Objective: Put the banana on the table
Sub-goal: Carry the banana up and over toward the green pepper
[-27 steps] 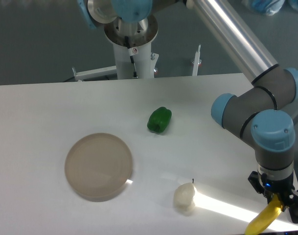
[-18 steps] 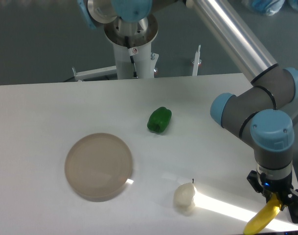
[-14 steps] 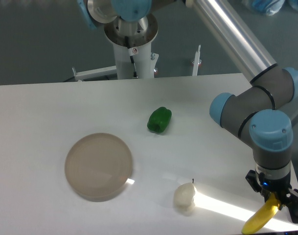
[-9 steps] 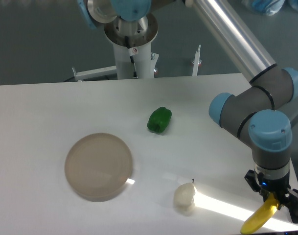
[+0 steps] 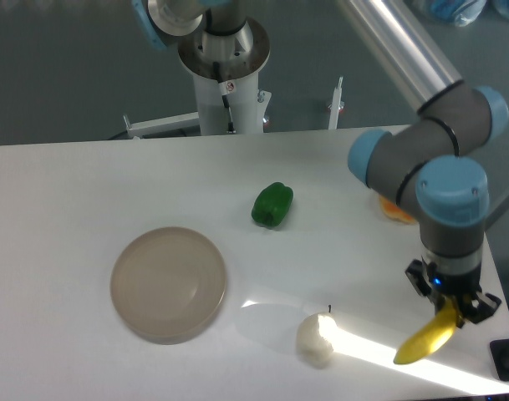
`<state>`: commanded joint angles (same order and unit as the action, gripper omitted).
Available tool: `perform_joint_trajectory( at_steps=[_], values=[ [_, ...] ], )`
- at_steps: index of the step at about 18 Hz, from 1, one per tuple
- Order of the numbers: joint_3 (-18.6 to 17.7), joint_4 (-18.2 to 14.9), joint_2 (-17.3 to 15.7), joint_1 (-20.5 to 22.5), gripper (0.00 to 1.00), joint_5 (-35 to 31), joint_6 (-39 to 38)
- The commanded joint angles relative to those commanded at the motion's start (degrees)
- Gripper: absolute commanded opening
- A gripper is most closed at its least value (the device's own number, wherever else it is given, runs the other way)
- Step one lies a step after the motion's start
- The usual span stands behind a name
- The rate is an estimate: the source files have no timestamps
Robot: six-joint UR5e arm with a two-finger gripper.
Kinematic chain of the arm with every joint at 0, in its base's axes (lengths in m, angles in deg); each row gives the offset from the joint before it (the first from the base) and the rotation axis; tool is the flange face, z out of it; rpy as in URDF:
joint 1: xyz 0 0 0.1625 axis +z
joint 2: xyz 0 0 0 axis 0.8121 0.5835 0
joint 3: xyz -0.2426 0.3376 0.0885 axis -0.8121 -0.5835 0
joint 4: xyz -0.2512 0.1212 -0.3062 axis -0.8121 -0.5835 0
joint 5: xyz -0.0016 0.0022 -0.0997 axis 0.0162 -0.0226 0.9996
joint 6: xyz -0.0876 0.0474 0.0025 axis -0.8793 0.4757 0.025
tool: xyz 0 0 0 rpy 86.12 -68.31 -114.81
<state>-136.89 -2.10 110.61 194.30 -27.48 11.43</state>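
The banana [image 5: 424, 342] is clamped at its upper end by the tool [image 5: 449, 307] and is hung tilted, its lower tip pointed down-left over the near right part of the table [image 5: 70, 192]. A whitish pear-shaped fruit [image 5: 315, 337] is seen just left of it, an orange fruit [image 5: 394, 212] is partly hidden behind the arm, and a green pepper [image 5: 272, 205] and a round plate [image 5: 169, 282] are set farther left.

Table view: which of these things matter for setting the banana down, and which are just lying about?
Part of the job:
- banana, hanging from the gripper, jaws shut on its upper end
- table, where it is to land

Just lying about:
- green pepper
- round plate
- whitish pear
- orange fruit, partly hidden behind the arm
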Motion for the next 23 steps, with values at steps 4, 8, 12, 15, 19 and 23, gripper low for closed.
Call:
perform_joint_trajectory(
  at_steps=[4, 8, 12, 15, 19, 23],
  values=[
    [-7.7, 0.2, -3.9, 2.8, 0.35, 1.4, 7.0],
    [-13.6, 1.0, -6.3, 5.0, 0.35, 1.3, 11.6],
    [-16.2, 1.5, -6.5, 4.8, 0.34, 1.4, 5.2],
    [-17.9, 2.3, -6.0, 4.2, 0.34, 1.3, -2.0],
    [-21.6, 6.0, -5.6, 3.3, 0.34, 1.3, -9.5],
    [-25.8, 8.5, -5.8, 2.4, 0.34, 1.3, -11.0]
  ],
)
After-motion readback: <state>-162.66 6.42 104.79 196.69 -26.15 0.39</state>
